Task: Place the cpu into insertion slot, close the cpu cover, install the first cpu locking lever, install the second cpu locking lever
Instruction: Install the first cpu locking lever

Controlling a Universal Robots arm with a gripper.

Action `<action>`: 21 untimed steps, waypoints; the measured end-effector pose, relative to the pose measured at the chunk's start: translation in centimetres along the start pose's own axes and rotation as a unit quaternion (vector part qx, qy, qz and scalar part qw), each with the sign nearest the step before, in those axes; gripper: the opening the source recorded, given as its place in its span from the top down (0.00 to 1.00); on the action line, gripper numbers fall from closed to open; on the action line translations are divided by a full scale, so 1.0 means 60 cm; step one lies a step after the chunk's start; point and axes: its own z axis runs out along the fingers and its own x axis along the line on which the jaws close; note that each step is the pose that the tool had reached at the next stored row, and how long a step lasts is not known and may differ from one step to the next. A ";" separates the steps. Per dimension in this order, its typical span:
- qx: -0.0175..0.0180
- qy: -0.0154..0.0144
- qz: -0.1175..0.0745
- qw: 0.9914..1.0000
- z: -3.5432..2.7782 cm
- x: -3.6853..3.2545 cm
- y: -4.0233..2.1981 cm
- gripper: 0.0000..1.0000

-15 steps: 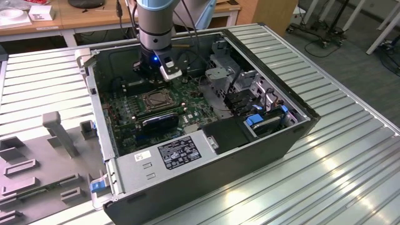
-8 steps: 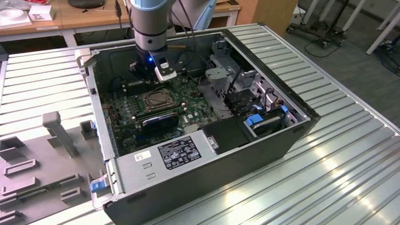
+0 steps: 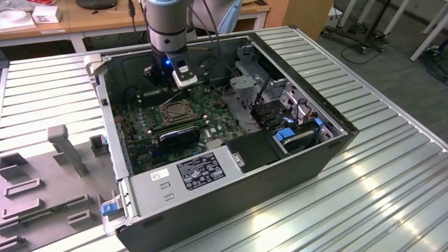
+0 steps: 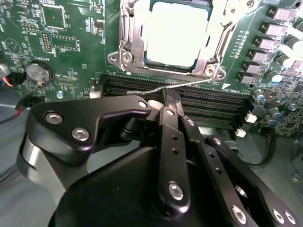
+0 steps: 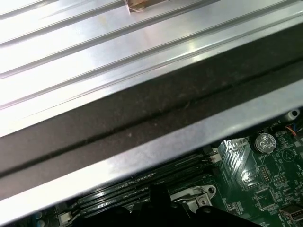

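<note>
Black and jointed, the metal hand (image 4: 166, 98) is pressing its fingers together on a thin silver wire locking lever (image 4: 201, 82), seemingly pinching it just on the near side of the long black memory slots (image 4: 213, 101). Just beyond, the small silvery-grey square cpu (image 4: 176, 33) is lying flat in the dark, silver-rimmed insertion slot (image 3: 175, 111). The thin silver frame of the cpu cover (image 4: 127, 40) is lying down around it, so placing and closing are looking done. I cannot tell which of the two levers this is.

Doing this step well is, I judge, calling for a firm grip near the wire's bend and a steady sweep down and sideways until it is tucking under its hook. The green circuit board (image 4: 71, 61) should not be scraped, and a slipping wire could be springing back.

In the exterior view the open dark computer case (image 3: 231, 210) is lying on a ribbed silver metal bench (image 3: 392, 173). Grey plastic fixture blocks (image 3: 66, 149) are standing at the exterior view's left, and far off a wooden bench (image 3: 105, 18) and grey floor (image 3: 378, 58) are showing.
</note>
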 end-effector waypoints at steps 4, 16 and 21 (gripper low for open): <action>-0.001 -0.002 0.000 1.000 -0.005 0.001 0.001 0.89; -0.002 -0.008 0.032 0.999 -0.005 0.002 0.000 0.89; -0.003 -0.011 0.041 0.999 -0.002 0.002 -0.001 0.89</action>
